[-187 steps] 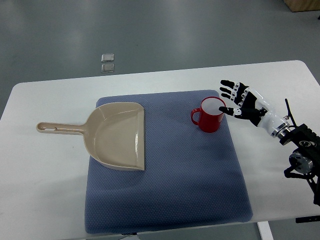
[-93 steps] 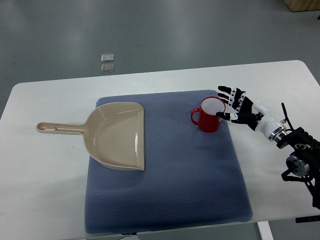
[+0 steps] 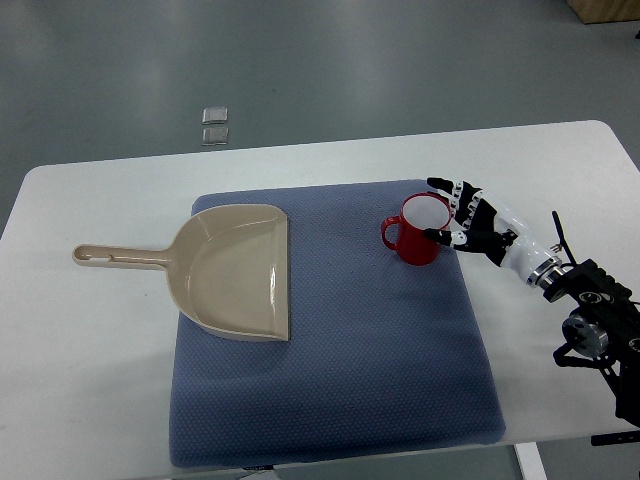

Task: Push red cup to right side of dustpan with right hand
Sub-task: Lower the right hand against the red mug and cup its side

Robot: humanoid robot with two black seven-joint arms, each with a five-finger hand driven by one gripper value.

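One red cup [image 3: 421, 232], one beige dustpan [image 3: 232, 270], one blue mat [image 3: 350, 380], one white table [image 3: 90, 400]; no legible writing. Right hand [image 3: 468, 224]: fingers spread, grasping nothing, fingertips at the cup's right side.

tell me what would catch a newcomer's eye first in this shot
The red cup stands out most, upright on the blue mat toward its right rear, handle pointing left. Right against its right side is the right hand, black and white, fingers spread at the cup's wall. To the left, the beige dustpan lies on the mat with its handle reaching out over the white table.
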